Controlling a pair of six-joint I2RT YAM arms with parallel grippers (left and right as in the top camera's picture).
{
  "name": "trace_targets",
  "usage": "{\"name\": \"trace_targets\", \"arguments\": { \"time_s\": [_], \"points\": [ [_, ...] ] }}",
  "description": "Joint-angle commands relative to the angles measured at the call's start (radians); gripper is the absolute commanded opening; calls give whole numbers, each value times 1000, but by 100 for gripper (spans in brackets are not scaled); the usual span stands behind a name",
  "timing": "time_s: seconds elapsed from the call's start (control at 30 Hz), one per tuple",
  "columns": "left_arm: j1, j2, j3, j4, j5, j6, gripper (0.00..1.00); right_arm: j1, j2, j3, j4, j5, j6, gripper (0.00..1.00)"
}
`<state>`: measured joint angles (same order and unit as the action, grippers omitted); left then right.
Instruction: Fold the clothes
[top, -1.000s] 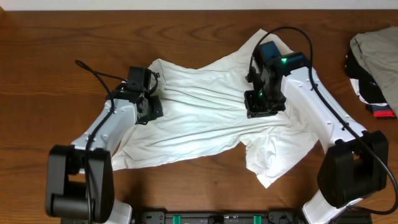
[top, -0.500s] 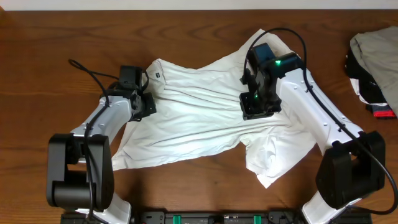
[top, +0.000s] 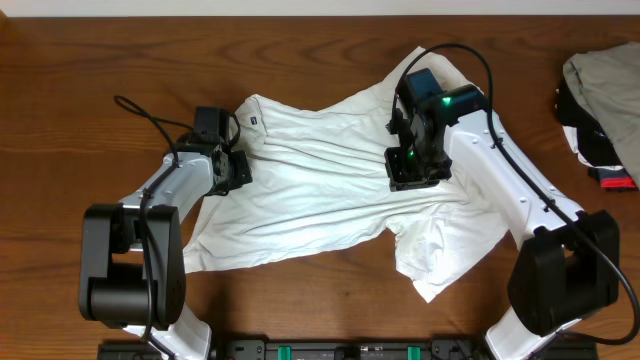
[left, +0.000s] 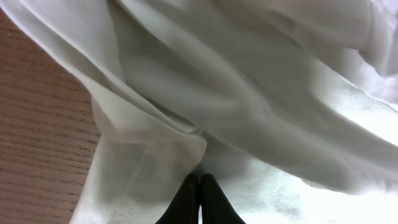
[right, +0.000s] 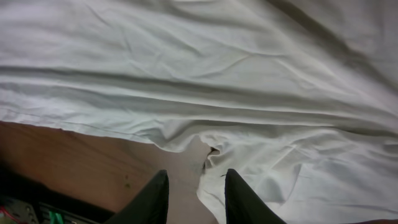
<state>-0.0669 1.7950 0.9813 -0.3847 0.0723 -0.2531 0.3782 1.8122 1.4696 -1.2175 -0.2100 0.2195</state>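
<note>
White T-shirt (top: 320, 180) is spread out and wrinkled across the middle of the table (top: 80, 80). Left gripper (left: 199, 186) sits at the shirt's left edge, near the bottom hem. Its jaws are fully closed and the tips pinch a hem fold, with the cloth raised off the wood there. Right gripper (right: 194, 196) is over the shirt's right-centre. Its jaws are partly open and straddle a notch in the cloth edge. Bare wood shows between the fingers and nothing is clamped. Heap of other garments (top: 605, 100) lies at the far right edge, apart from the shirt.
</note>
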Motion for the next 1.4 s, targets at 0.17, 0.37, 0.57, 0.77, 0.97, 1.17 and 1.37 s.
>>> {"name": "trace_targets", "arguments": {
  "time_s": [0.17, 0.37, 0.57, 0.77, 0.97, 1.17, 1.37],
  "points": [
    [5, 23, 11, -6, -73, 17, 6, 37, 0, -95, 93, -8, 39, 29],
    [5, 23, 11, -18, -122, 17, 6, 38, 1, -219, 220, -7, 58, 27],
    [5, 23, 11, -18, -148, 17, 6, 37, 2, -317, 345, -3, 78, 27],
    [5, 23, 11, -21, -210, 17, 6, 27, 6, -359, 369, 13, 95, 27],
    [5, 23, 11, -21, -335, 16, 6, 11, 6, -363, 358, 12, 98, 26],
    [12, 23, 11, -10, -464, 8, 6, 11, 6, -363, 351, 12, 98, 26],
    [60, 20, 11, 2, -543, -18, 6, 11, 6, -363, 336, 12, 98, 26]
  ]
}}
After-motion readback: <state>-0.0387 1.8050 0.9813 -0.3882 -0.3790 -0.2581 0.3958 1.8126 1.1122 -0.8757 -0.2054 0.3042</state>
